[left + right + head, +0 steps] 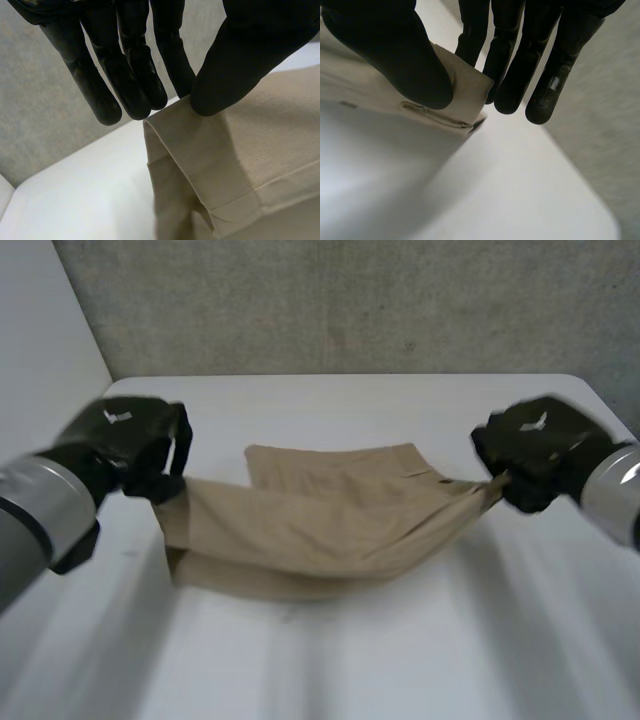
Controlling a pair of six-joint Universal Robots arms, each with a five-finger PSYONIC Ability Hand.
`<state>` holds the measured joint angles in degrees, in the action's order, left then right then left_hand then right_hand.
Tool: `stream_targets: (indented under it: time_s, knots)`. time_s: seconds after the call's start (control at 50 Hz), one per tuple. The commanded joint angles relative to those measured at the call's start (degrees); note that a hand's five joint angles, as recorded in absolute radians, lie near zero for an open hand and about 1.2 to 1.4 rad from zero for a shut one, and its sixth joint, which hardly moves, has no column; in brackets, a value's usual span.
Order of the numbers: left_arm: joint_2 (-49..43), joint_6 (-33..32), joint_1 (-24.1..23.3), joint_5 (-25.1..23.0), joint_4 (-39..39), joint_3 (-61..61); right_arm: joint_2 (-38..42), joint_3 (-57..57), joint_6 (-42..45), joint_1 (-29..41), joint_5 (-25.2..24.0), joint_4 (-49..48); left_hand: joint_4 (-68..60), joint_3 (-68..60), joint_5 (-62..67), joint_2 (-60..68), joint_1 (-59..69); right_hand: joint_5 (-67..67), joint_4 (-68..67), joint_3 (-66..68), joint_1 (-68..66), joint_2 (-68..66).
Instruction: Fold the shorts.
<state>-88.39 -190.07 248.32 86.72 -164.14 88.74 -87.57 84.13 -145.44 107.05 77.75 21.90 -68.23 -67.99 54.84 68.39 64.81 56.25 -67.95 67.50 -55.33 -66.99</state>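
Beige twill shorts [320, 525] are held over the middle of the white counter [400, 660]. They are lifted at two opposite ends and sag in between.

Left hand [125, 445]: black, at 9 o'clock of the garment, off the counter surface. In its wrist view the thumb presses on the outer face of a stitched hem corner. The fingers [125, 75] are straight and close together on the far side of that corner, so the cloth is pinched between thumb and fingers.

Right hand [535, 450]: black, at 3 o'clock of the garment, level with the other hand. In its wrist view the thumb bears down on a folded, ribbed edge of the cloth beside a line of stitching. The fingers [510, 75] are straight and side by side behind that edge, which is clamped between them and the thumb.

Garment condition: the held edge runs from hand to hand in a shallow downward curve. The lowest part, toward 6 o'clock, hangs above the counter. A flatter layer shows beyond it toward 12 o'clock, with a small dark mark near its 3 o'clock end.

Surroundings: a grey speckled wall [350, 300] stands behind the counter at 12 o'clock.
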Motion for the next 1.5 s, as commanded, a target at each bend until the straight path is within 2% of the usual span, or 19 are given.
stream_targets:
  time_s: [0.02, 0.06, 0.12, 0.22, 0.32, 0.38, 0.4, 0.48, 0.56, 0.7, 0.8, 0.88, 1.22, 1.3, 1.32, 1.36, 1.5]
  knots:
    - [-0.11, 0.13, 1.91, -4.89, 6.64, -6.47, -5.42, -1.6, -0.19, 0.61, 1.18, 2.09, -11.77, -12.01, 15.16, 11.61, 15.19, 13.75, -12.05, 12.5, -24.67, -13.01]
    - [-0.9, 0.13, 2.17, -5.34, 6.64, -6.29, -4.9, -1.07, -0.37, 0.7, 0.74, 2.36, -11.77, -12.01, 15.16, 11.61, 15.19, 13.75, -12.05, 12.5, -24.67, -13.01]
    - [-6.68, 0.05, 2.35, -5.34, 6.02, -5.94, -1.39, -0.19, -0.81, 0.79, 0.39, 2.01, -11.77, -12.01, 15.16, 11.61, 15.19, 13.75, -12.05, 12.5, -24.67, -13.01]
    - [-18.46, 0.05, 2.26, -4.46, 4.44, -8.75, 8.89, -1.77, -1.95, 0.96, 1.17, -0.1, -11.77, -12.01, 15.16, 11.61, 15.19, 13.75, -12.05, 12.5, -24.67, -13.01]
    - [-30.14, 0.4, 0.86, -1.3, 2.95, -15.24, 16.36, -2.65, -4.58, 2.89, 2.67, -4.57, -11.77, -12.01, 15.16, 11.61, 15.19, 13.75, -12.05, 12.5, -24.67, -13.01]
    - [-32.8, 0.31, 0.24, 0.11, 2.77, -17.8, 18.92, -2.83, -5.47, 3.34, 4.07, -6.51, 4.29, 4.05, -0.9, -4.45, -0.87, 13.75, -12.05, 12.5, -24.67, -13.01]
    - [-33.16, 0.31, -0.11, 0.81, 2.59, -18.42, 19.88, -2.83, -5.9, 3.51, 5.12, -7.74, 17.35, 17.11, -13.95, -17.5, -13.92, 13.75, -12.05, 12.5, -24.67, -13.01]
    - [-32.03, 0.31, -1.07, 2.39, 1.46, -17.46, 20.95, -2.3, -6.96, 3.95, 7.32, -10.37, 46.32, 46.09, -42.93, -46.48, -42.9, 13.75, -12.05, 12.5, -24.67, -13.01]
    - [-26.16, 0.22, -2.66, 3.1, 0.4, -11.77, 21.03, -1.86, -7.31, 3.95, 8.21, -12.31, 54.32, 54.08, -50.92, -54.47, -50.89, 13.75, -12.05, 12.5, -24.67, -13.01]
    - [-13.59, 0.05, -3.28, 2.93, -6.88, 4.13, 20.95, -0.81, -7.49, 3.87, 8.47, -13.46, 49.13, 48.89, -45.73, -49.28, -45.7, 13.75, -12.05, 12.5, -24.67, -13.01]
    - [-10.05, -0.3, -3.63, 3.01, -14.62, 12.59, 20.86, -0.19, -7.49, 3.95, 8.38, -13.46, 43.22, 42.98, -39.83, -43.38, -39.8, 13.75, -12.05, 12.5, -24.67, -13.01]
    - [-10.74, -0.39, -3.89, 3.1, -17.88, 15.06, 20.77, 0.42, -7.49, 4.04, 8.38, -13.37, 42.04, 41.8, -38.65, -42.2, -38.62, 13.75, -12.05, 12.5, -24.67, -13.01]
    - [-22.26, -0.04, -4.86, 2.92, -18.41, 10.67, 20.07, 1.92, -7.49, 4.04, 8.38, -13.55, 34.81, 34.57, -31.41, -34.96, -31.38, 13.75, -12.05, 12.5, -24.67, -13.01]
    - [-23.58, -0.13, -6.26, 3.45, -18.41, 9.62, 20.07, 2.0, -7.49, 4.13, 8.38, -13.55, 23.07, 22.84, -19.68, -23.23, -19.65, 13.75, -12.05, 12.5, -24.67, -13.01]
    - [-23.84, -0.04, -6.35, 3.37, -18.5, 9.44, 20.07, 2.09, -7.49, 4.13, 8.38, -13.55, 7.88, 7.64, -4.48, -8.03, -4.45, 13.75, -12.05, 12.5, -24.67, -13.01]
    - [-23.76, 0.13, -6.53, 3.19, -18.59, 9.18, 20.07, 2.18, -7.49, 4.13, 8.38, -13.55, -9.36, -9.59, 12.75, 9.2, 12.78, 13.75, -12.05, 12.5, -24.67, -13.01]
    - [-22.61, -0.04, -6.97, 2.92, -18.32, 7.94, 19.45, 1.75, -6.17, 4.22, 8.56, -13.55, -11.77, -12.01, 15.16, 11.61, 15.19, 13.75, -12.05, 12.5, -24.67, -13.01]
